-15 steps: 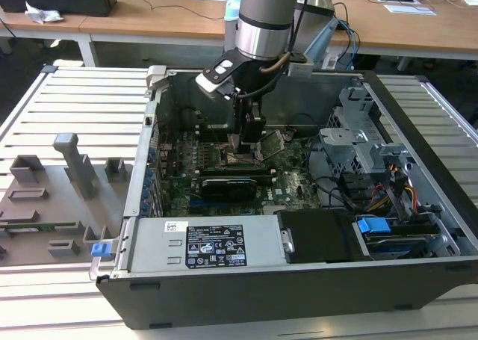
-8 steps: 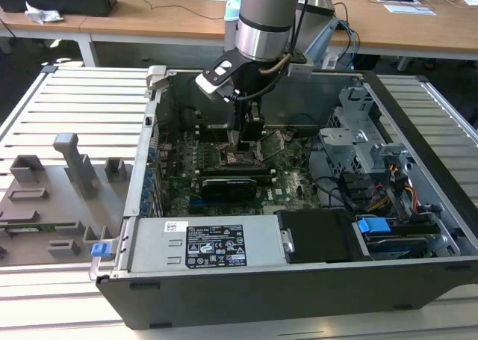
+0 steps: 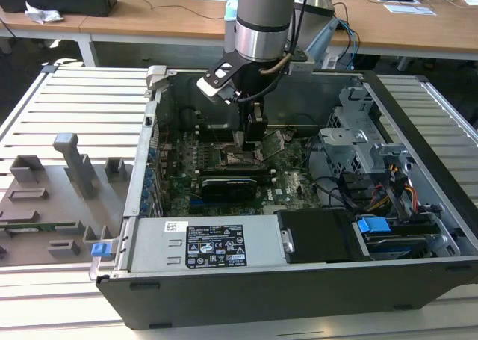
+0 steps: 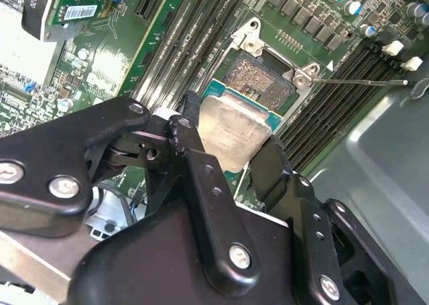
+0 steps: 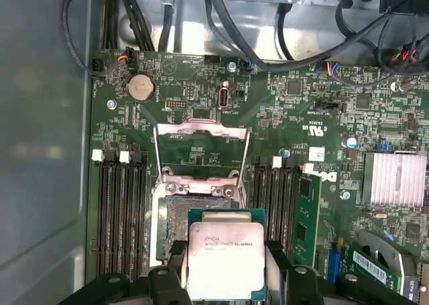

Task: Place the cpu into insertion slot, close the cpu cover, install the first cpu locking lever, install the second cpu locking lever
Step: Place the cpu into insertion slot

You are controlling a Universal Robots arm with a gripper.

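My gripper (image 5: 224, 268) is shut on the cpu (image 5: 224, 255), a flat silver-topped chip on a green base, its black fingers (image 4: 191, 127) clamping two opposite edges. In both wrist views the cpu (image 4: 234, 131) hangs over one side of the insertion slot (image 4: 258, 77), partly overlapping it and above its contacts. The insertion slot (image 5: 175, 228) lies uncovered. Behind it the cpu cover (image 5: 201, 124), a silver frame, stands swung up and open. A thin wire locking lever (image 4: 362, 82) sticks out sideways from the socket corner. In the exterior view the gripper (image 3: 252, 131) reaches down into the open computer case.
Black memory slots (image 5: 120, 211) flank the socket on both sides. A finned heat sink (image 5: 395, 177) and a bundle of cables (image 5: 268, 30) sit nearby. The case holds a power supply (image 3: 202, 243) and a drive cage (image 3: 366, 146). A grey fixture tray (image 3: 52, 198) lies at the exterior view's left.
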